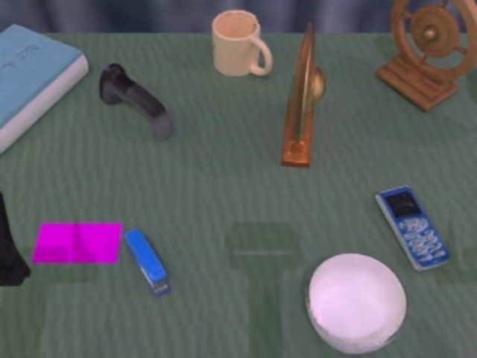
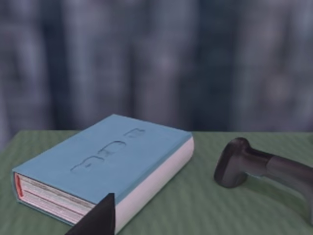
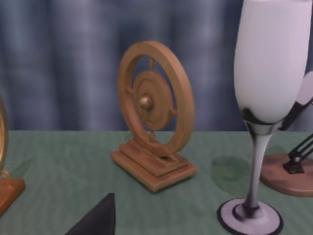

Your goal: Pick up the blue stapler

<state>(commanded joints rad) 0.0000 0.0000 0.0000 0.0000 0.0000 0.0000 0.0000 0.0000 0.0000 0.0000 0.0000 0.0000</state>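
Note:
The blue stapler (image 1: 147,261) lies flat at the front left of the green table, its grey tip towards the front edge, right beside a magenta pad (image 1: 77,242). My left gripper (image 1: 6,239) is parked at the table's left edge, apart from the stapler with the pad between them. One dark finger (image 2: 100,220) shows in the left wrist view, with the light-blue book beside it. My right gripper (image 3: 139,230) is out of the top view; its wrist view also shows one finger (image 3: 100,218) beside bare cloth. Neither wrist view shows the stapler.
A light-blue book (image 1: 30,78) and a black scanner (image 1: 134,101) lie back left. At the back are a cream mug (image 1: 237,45), an upright bronze plaque (image 1: 302,97) and a wooden wheel (image 1: 428,48). A keypad phone (image 1: 411,226) and white bowl (image 1: 356,302) sit front right, and a wine glass (image 3: 261,73) stands near the right gripper.

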